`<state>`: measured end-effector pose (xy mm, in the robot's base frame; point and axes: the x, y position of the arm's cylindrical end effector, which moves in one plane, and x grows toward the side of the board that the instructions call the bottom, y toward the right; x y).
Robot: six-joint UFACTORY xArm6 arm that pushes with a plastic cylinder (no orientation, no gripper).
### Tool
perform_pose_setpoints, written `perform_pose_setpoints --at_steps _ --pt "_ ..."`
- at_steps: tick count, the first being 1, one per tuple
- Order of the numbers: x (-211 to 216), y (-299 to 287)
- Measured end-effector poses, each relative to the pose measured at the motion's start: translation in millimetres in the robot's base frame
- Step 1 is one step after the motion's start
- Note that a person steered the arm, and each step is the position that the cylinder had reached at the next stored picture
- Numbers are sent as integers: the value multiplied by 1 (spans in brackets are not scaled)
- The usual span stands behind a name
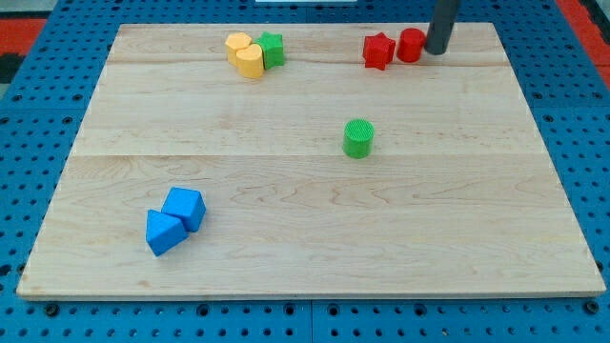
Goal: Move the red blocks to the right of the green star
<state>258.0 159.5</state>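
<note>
Risk lay mainly at the far edge of the board, and the nearer things were little concerned in it. Nearest the camera, well apart from my tip and far toward the view's lower left of it, two blue blocks were seen touching each other. Between them and my tip, below it and somewhat to the view's left, a green cylinder stood alone. At the view's top, my tip was set just beside the red cylinder, on its right, seemingly touching it; no pincer was fitted, so no released or clenched state could be told, only a bare rod. The red star was found touching the cylinder's left side. The green star stood well to the left of my tip, against a yellow block. A leftward push was judged likely to drive both reds too far, into the green star, or to let one slip off line past the board's top edge.
</note>
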Motion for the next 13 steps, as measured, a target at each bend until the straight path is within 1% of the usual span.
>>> perform_pose_setpoints --at_steps 1,2,3,4,5,6,7,9,10,11,12,13 --pt "-20 -41" --pt "-25 10" --pt "-66 32" --pt "-49 -2" --pt "-61 -21" --pt "-61 -62" --pt "-58 -128" --pt "-20 -72" --pt "-6 -102" --pt "-9 -146" --pt "-12 -160" --pt "-30 -92"
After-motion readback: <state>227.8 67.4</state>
